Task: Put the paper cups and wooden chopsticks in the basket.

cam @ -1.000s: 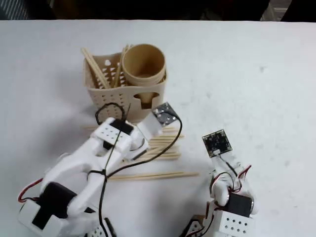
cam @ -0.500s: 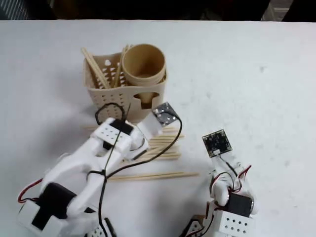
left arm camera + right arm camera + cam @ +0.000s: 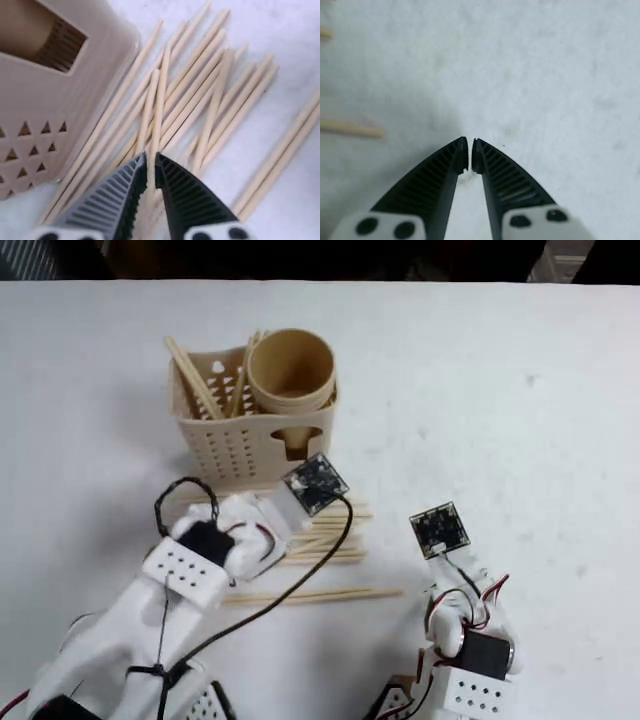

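A beige perforated basket [image 3: 236, 445] stands at the back left of the table, with a paper cup [image 3: 290, 368] and a few wooden chopsticks [image 3: 194, 377] standing in it. Several loose chopsticks [image 3: 330, 532] lie fanned on the table in front of the basket [image 3: 45, 100]. My left gripper [image 3: 150, 159] hangs over this pile [image 3: 200, 95], shut on one chopstick [image 3: 159, 95] that runs between its fingertips. Its arm [image 3: 190, 560] comes in from the front left. My right gripper [image 3: 470, 142] is shut with nothing in it, over bare table at the front right.
A separate pair of chopsticks [image 3: 310, 595] lies nearer the front edge, its end [image 3: 350, 128] close to my right gripper. The right arm [image 3: 462, 645] sits folded at the front right. A black cable [image 3: 300, 565] loops over the left arm. Bare white table stretches right of the basket.
The left arm has drawn back toward the front left, and its wrist has shifted slightly left and away from the basket. The right arm has not moved.
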Tool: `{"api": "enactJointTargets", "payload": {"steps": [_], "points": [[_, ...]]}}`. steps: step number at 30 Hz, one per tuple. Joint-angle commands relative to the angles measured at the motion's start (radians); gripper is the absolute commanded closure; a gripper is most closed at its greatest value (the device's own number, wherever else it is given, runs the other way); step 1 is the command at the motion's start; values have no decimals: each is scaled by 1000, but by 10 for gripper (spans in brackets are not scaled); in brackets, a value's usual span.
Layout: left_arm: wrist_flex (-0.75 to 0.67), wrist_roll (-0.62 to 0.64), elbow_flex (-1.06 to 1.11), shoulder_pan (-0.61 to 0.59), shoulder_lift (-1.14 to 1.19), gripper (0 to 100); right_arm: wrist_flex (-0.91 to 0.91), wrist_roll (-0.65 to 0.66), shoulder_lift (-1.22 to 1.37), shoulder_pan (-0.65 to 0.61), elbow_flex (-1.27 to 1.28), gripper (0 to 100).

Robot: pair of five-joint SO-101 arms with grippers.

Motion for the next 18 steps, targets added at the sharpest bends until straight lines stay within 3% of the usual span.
{"api": "enactJointTargets", "payload": {"steps": [1,7,18], "points": [[-28,3,-8,21,-5,886,2,8,-10,-13,9,966],[-95,3,-23,24,114,898,2,8,-10,-13,9,966],[-14,-8,-97,79,223,899,2,8,-10,-13,9,966]]}}
